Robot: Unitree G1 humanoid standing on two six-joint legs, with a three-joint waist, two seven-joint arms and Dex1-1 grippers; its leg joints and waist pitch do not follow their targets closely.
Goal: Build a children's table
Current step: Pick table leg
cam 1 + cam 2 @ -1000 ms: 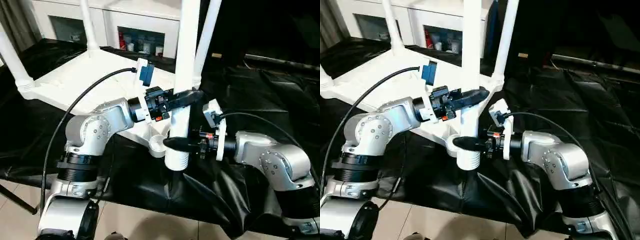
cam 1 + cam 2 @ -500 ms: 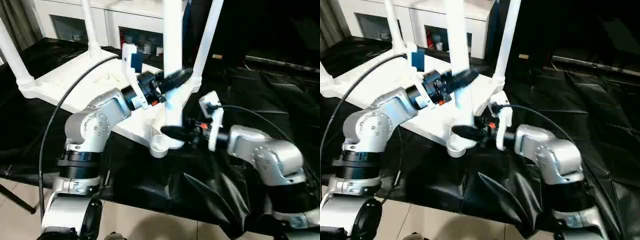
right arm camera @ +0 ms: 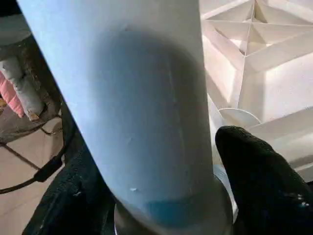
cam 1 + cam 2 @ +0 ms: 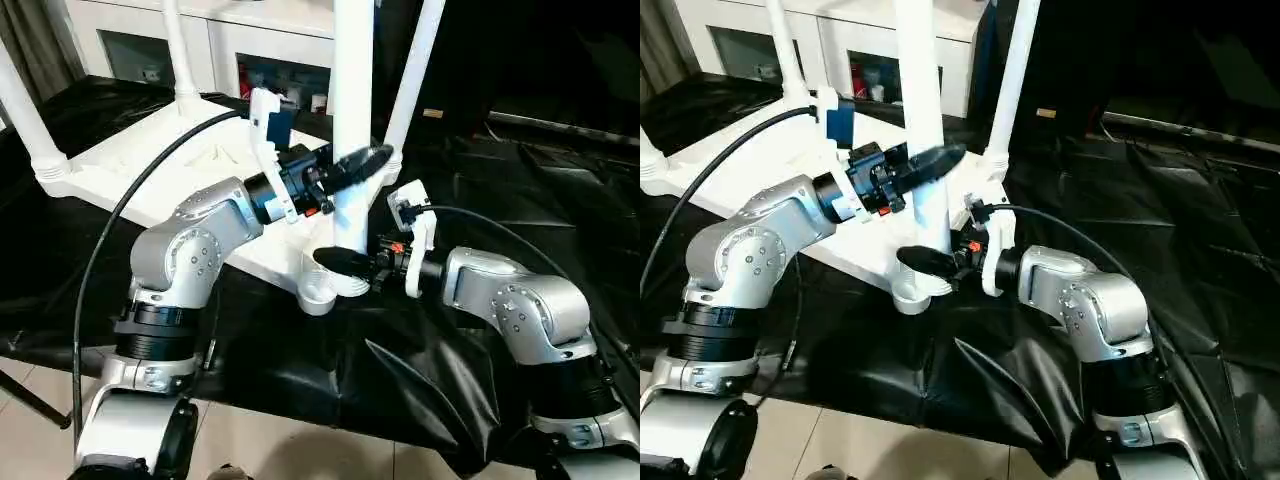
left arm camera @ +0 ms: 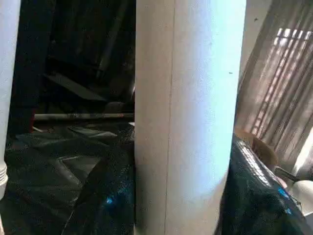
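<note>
hidden: leg [image 4: 351,120] foot behind right pincer [image 4: 345,263] | cut off: leg top, picture edge

Upright leg [image 4: 352,120] blocked the path between left pincer [image 4: 358,163] and right pincer [image 4: 345,262]; open black worktop [image 4: 520,190] lay on the right, three legs behind.
</note>
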